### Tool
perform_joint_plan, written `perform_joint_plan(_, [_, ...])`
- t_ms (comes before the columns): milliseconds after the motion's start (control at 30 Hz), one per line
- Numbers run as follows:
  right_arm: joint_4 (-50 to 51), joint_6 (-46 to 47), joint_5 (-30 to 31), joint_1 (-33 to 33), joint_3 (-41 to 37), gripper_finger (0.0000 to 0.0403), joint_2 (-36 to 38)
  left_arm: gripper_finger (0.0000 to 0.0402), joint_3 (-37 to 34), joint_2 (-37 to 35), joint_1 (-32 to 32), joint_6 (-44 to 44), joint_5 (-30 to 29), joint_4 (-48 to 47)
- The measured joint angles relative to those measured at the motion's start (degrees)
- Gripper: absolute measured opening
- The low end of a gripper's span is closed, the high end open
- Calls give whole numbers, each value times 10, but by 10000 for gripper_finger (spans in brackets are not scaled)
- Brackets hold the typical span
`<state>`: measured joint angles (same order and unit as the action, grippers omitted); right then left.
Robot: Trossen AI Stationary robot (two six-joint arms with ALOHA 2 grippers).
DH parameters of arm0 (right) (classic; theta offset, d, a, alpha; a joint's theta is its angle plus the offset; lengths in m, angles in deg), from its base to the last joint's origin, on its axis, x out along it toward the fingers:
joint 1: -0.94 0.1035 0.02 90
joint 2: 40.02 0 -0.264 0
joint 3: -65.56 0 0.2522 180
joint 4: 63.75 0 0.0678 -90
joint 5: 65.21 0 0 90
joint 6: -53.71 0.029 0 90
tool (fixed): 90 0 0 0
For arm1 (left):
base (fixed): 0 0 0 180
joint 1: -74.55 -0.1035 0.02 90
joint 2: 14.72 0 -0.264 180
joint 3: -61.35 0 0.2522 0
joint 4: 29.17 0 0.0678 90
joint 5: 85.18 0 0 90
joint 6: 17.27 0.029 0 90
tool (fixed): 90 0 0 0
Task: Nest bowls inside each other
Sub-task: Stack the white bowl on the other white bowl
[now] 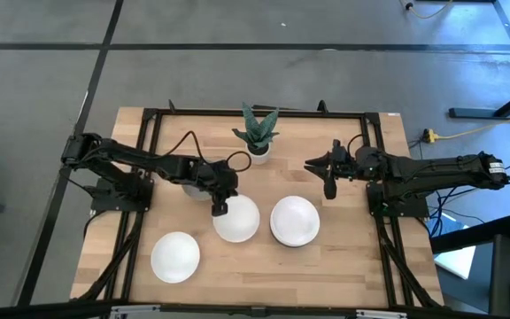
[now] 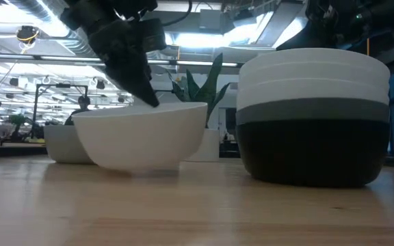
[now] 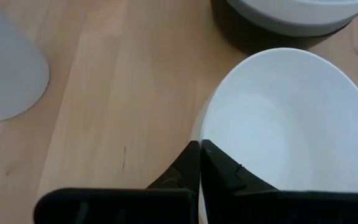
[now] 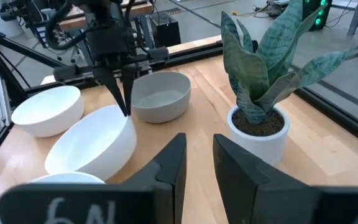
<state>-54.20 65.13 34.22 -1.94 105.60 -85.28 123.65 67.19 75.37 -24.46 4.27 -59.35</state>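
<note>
From above, wooden bench (image 1: 343, 257) carries a lone white bowl (image 1: 175, 257), a middle white bowl (image 1: 237, 219) and a nested stack (image 1: 294, 221).

Low view: stack (image 2: 313, 116) runs black, grey, then white.

Left wrist: left tool (image 3: 200, 163) pinches the tilted middle bowl's rim (image 3: 278, 124).

Right wrist: right tool (image 4: 199, 163) hangs slightly parted, empty, near a potted plant (image 4: 260, 81) and a grey bowl (image 4: 160, 94).

Grey bowl (image 1: 190, 188) mostly hidden under the left arm.

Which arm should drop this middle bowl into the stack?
Left. Its hand is shut on the white bowl's rim, tilting it, beside the stack. The right hand hangs open above the table behind the stack, holding nothing.
</note>
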Motion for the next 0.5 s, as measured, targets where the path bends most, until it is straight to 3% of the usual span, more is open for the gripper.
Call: perform_joint_plan(500, [20,0,0,0,0,81,0,0,31,0,-42,-31,28,-1])
